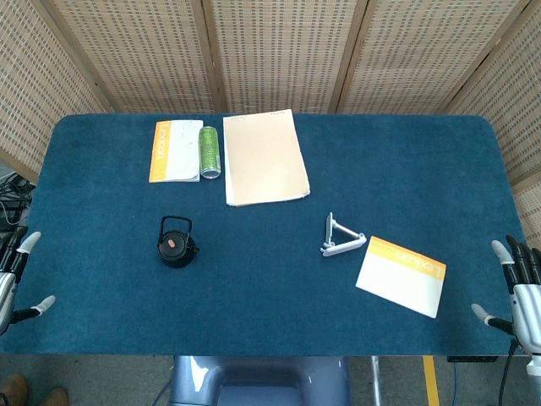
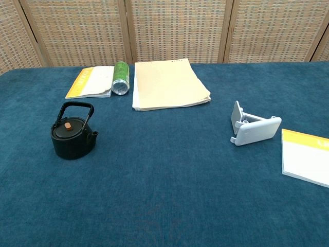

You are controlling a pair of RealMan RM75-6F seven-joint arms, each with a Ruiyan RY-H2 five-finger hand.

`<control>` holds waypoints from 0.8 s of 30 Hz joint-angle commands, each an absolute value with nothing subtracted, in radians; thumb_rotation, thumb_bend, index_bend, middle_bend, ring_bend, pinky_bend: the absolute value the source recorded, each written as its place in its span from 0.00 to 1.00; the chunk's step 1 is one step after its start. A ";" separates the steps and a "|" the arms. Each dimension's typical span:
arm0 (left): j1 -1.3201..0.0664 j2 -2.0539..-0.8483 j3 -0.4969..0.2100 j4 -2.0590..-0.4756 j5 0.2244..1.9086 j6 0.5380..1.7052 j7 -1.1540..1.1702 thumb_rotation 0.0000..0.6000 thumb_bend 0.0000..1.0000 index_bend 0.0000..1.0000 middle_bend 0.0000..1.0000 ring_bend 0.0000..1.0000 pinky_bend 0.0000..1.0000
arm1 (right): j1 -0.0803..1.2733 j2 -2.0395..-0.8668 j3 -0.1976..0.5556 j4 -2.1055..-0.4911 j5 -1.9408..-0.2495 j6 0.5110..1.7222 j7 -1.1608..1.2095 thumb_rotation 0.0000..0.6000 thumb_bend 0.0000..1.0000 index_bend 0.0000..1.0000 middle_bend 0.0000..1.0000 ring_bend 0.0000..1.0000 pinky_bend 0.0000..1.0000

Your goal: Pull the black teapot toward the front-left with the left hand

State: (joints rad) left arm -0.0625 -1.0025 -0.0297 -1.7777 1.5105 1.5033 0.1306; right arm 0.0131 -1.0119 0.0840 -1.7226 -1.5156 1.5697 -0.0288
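Head view: black teapot (image 1: 177,243) sits untouched left of the bench's (image 1: 355,338) centre; left hand (image 1: 15,279) (fingers spread, empty) waits at the front-left edge.

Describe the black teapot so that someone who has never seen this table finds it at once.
Start from the blue table and go to its left half, in front of the lying green can and the yellow-edged booklet. There, standing alone, is the black teapot. It is the only dark, round thing, with an upright hoop handle and a small orange knob on its lid.
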 commanded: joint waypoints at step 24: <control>-0.651 -1.017 -0.244 -1.721 1.182 0.690 0.038 1.00 0.00 0.00 0.00 0.00 0.00 | 0.041 -1.018 0.114 -1.699 -1.412 1.498 -0.024 1.00 0.00 0.00 0.00 0.00 0.00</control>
State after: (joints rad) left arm -0.5374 -0.9988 -0.1993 -1.7643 1.2684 0.8164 0.0606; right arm 0.0394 -1.0175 0.1131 -1.7006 -1.4140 1.4997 -0.0240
